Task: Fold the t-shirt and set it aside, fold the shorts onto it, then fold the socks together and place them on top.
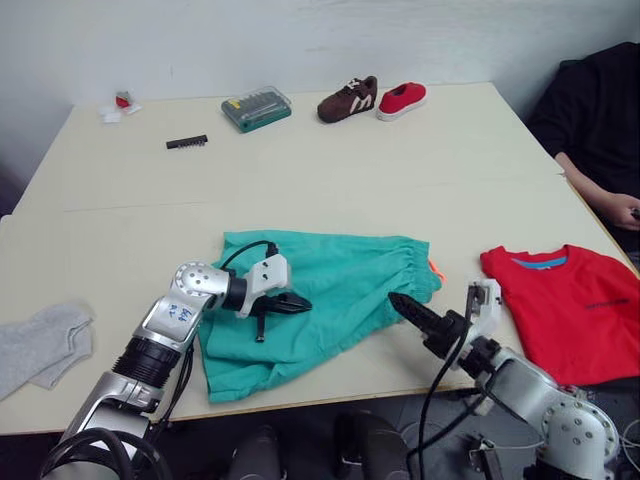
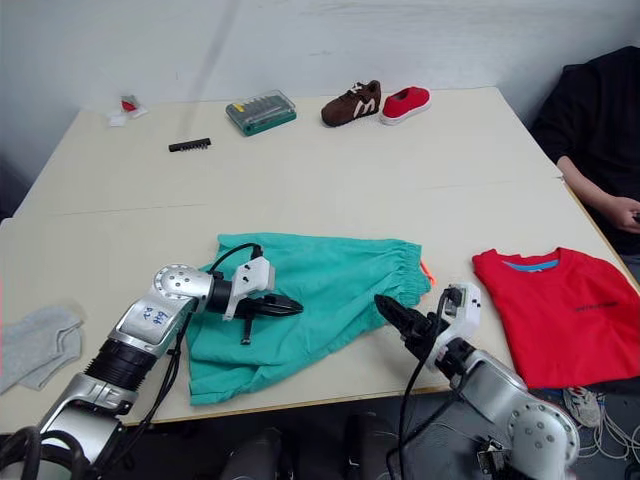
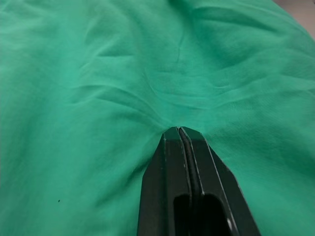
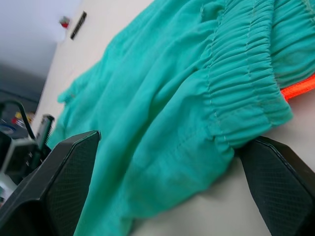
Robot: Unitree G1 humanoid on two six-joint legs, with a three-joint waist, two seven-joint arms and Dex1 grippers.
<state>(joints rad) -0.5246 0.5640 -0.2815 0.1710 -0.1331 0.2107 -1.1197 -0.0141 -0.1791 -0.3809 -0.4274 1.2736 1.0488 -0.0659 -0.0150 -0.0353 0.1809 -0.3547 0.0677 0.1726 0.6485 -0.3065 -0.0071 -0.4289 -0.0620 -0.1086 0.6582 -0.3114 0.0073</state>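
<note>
Centrally, near edge of the table (image 1: 330,170): the shorts (image 1: 340,290), teal, spread flat, gathered waistband to the right with an orange drawstring (image 1: 435,269) showing. Left gripper (image 1: 283,306): fingers pressed together, pinching a fold of the shorts' fabric. Right gripper (image 1: 404,304): fingers spread wide, at the waistband's near corner. Right of the shorts: the t-shirt (image 1: 570,305), red, lying flat. Far left, near edge: the socks (image 1: 40,345), grey. Far edge: brown shoe (image 1: 348,99), red shoe (image 1: 402,99), green bit case (image 1: 257,108).
</note>
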